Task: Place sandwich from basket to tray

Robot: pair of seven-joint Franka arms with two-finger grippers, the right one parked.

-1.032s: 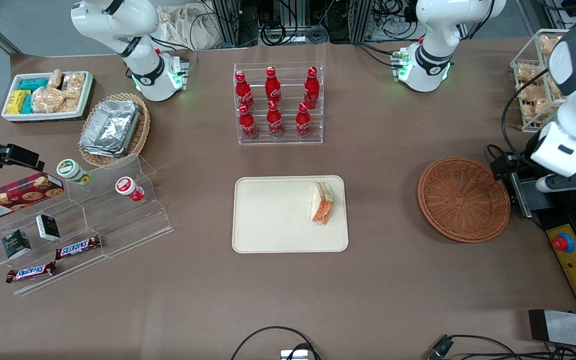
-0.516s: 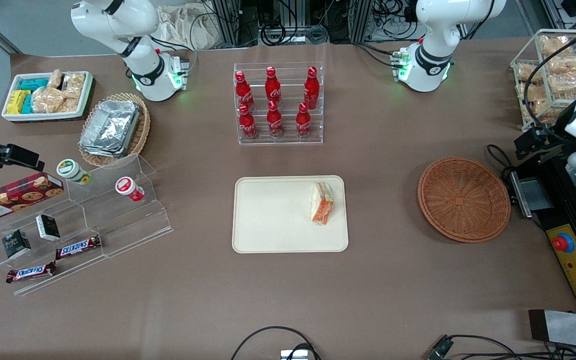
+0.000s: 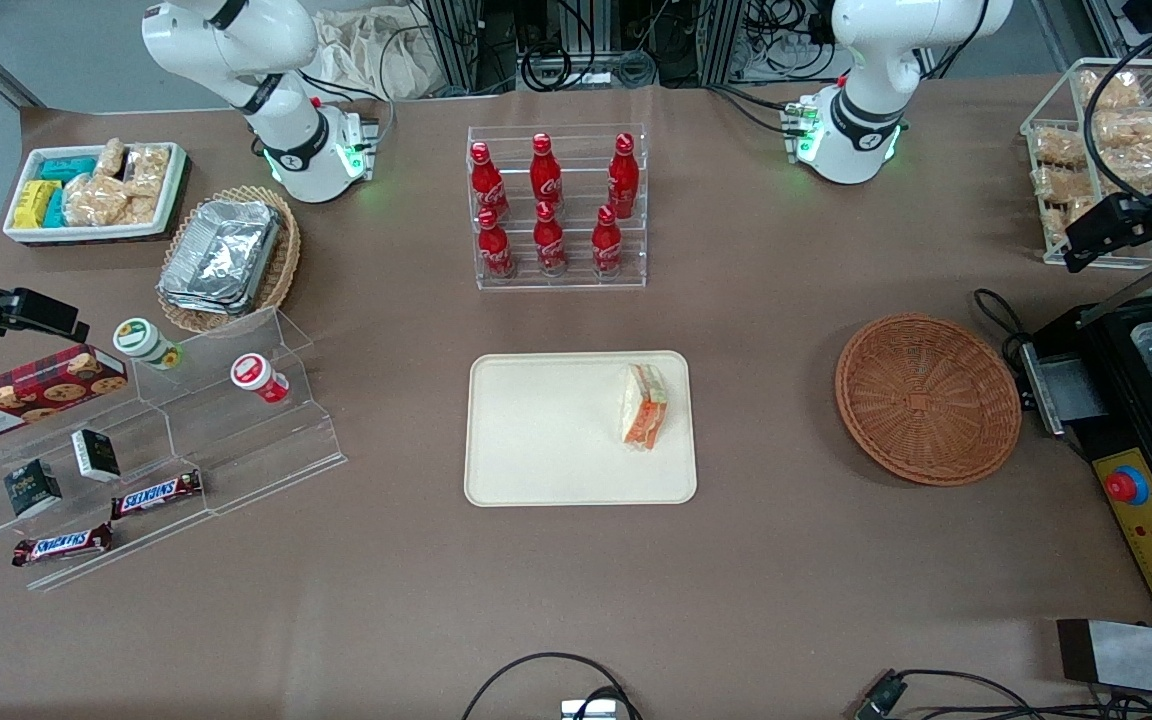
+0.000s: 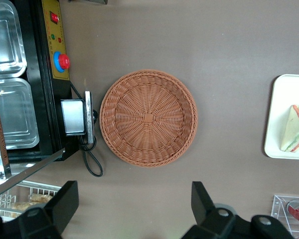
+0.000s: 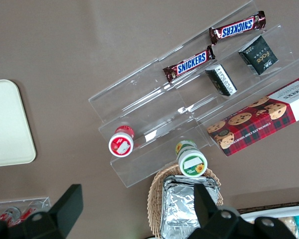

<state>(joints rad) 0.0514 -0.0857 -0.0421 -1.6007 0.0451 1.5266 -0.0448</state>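
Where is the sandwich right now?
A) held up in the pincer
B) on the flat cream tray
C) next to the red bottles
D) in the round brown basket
B: the sandwich lies on the tray, while the basket has nothing in it and the open pincer holds nothing, high above the table near the basket.

**White Shells, Black Fingers**

Cased in glossy white along the left arm [image 3: 876, 60], ringed by a black band above a base lit green. Trailed by a black cable near the wrist. Fitted with a black gripper [image 4: 134, 209], poised high beside the basket [image 4: 148, 117]: blocky matte fingers [image 4: 64, 200] spread wide, round screw holes at the roots.
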